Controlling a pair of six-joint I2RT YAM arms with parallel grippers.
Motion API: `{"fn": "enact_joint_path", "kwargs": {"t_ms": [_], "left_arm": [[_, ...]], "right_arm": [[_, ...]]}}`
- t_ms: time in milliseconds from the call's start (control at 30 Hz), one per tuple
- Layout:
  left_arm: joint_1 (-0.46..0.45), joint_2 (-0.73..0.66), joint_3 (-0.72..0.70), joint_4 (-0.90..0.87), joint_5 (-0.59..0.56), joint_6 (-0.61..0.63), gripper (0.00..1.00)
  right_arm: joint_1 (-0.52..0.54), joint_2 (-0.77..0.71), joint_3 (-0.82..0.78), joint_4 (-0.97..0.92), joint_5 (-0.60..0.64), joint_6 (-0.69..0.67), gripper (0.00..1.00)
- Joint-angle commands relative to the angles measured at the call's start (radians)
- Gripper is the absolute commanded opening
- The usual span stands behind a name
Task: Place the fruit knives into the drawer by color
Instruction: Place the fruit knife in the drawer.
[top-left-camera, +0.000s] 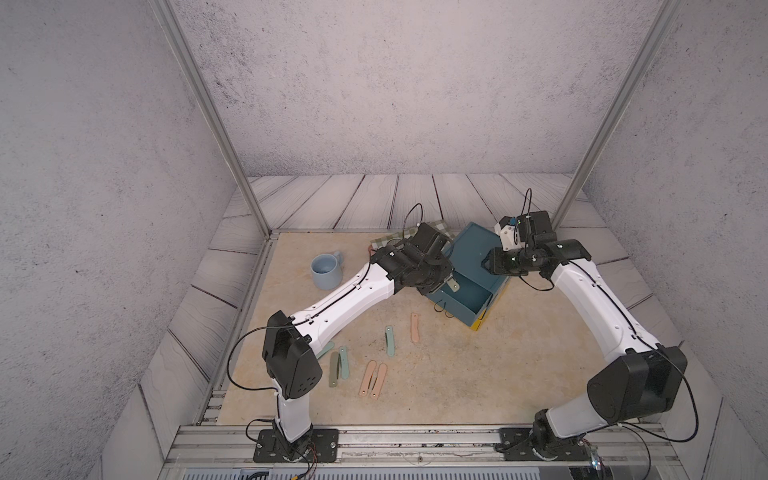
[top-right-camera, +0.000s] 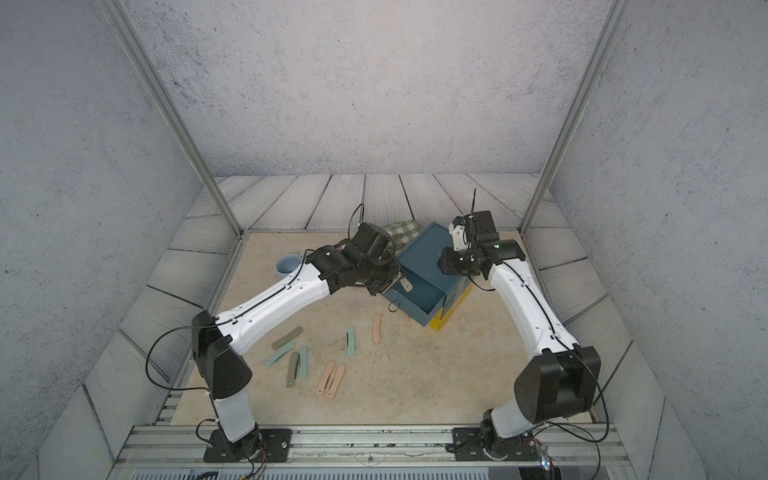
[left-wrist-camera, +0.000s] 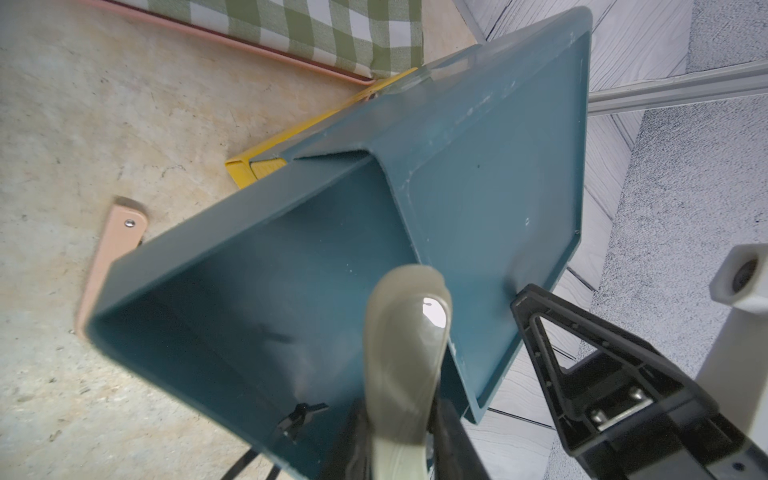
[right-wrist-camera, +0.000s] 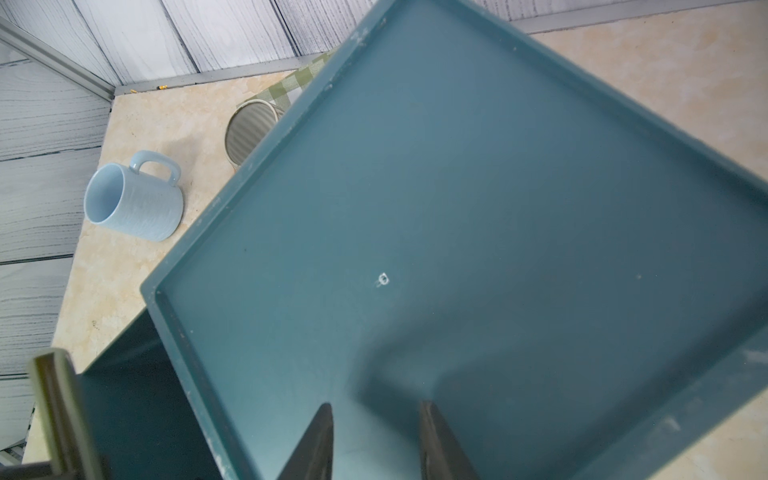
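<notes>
**Blue mug** (top-left-camera: 326, 270): stands upright to the left of the left pincer, well apart from it.

**Left pincer** (top-left-camera: 448, 283): clenched on one olive-grey knife (top-left-camera: 454, 286). The knife's long axis runs in line with the fingers. Its free rounded end points out past the fingertips, over the pulled-out top drawer (left-wrist-camera: 257, 291) of the chest (top-left-camera: 473, 249). In the left wrist view the knife is blurred and its gripped end is hidden.

**Loose knives:** these lie flat on the table (top-left-camera: 457, 374) on the arm-base side of the left pincer, well apart from it. They are two loose olive-grey knives (top-right-camera: 293, 369), three mint-green knives (top-right-camera: 351, 340) and three peach-pink knives (top-right-camera: 376, 328). Most lie with the long axis running from the base rail toward the chest; the two leftmost lie slanted. In a top view the left arm covers these two in part or whole.

**Top drawer:** the interior shows a bare teal floor and the black fastener (left-wrist-camera: 301, 415) of its pull. The yellow lower drawers (top-left-camera: 478, 325) are mostly hidden beneath it.

**Right pincer** (right-wrist-camera: 376, 409): released, with the fingers parted and nothing between them, directly over the chest's teal top. Contact with that top cannot be determined.
</notes>
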Motion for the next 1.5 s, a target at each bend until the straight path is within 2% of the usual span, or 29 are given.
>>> {"fn": "enact_joint_path", "kwargs": {"t_ms": [0, 1200, 1467], "left_arm": [[-0.006, 0.011, -0.015, 0.005, -0.016, 0.002, 0.0], [-0.006, 0.028, -0.029, 0.018, -0.004, -0.002, 0.27], [-0.005, 0.033, -0.03, 0.023, -0.002, 0.0, 0.3]], "right_arm": [[0.0, 0.025, -0.053, -0.156, 0.026, -0.004, 0.36], [0.0, 0.029, -0.049, -0.159, 0.028, -0.008, 0.38], [0.0, 0.03, -0.049, -0.159, 0.03, -0.008, 0.39]]}}
